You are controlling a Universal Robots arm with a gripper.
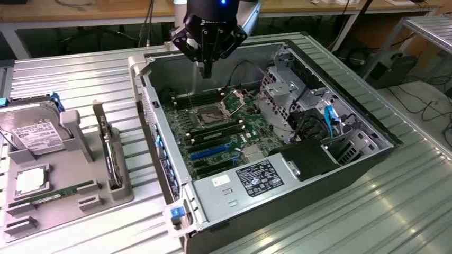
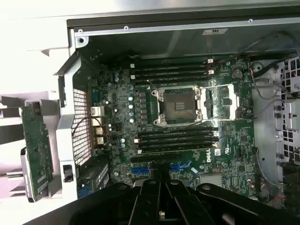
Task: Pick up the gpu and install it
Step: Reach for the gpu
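- Closed on nothing, the gripper (image 1: pixel 205 69) is hanging above the far end of the open computer case (image 1: pixel 332 71). Its fingertips are pressing together and pointing down toward the motherboard (image 1: pixel 219 132), near the empty CPU socket (image 1: pixel 209 114).
- The gpu (image 1: pixel 107 151) is sitting outside the case, standing on edge in a slot of the grey parts tray (image 1: pixel 124 193). It is lying toward the exterior view's left, well apart from the gripper and lower than it.
- Its long axis is running from the far side toward the near side of the exterior view, roughly parallel to the case's perforated rear wall (image 1: pixel 152 127). Its thin upper edge is facing up.
- That rear wall is standing between the gripper and the card. In the wrist view the gpu (image 2: pixel 35 150) is showing as a green board just beyond the rear wall (image 2: pixel 70 117).
- A hard drive (image 1: pixel 32 129) is standing in the tray on the side of the card away from the case, near it but not touching. I judge the free room to be lying mostly above the card rather than at its flanks.
- Inside the case, the blue expansion slot (image 1: pixel 208 152) is lying bare, and the drive cage (image 1: pixel 282 100) is crowding the exterior view's right side.
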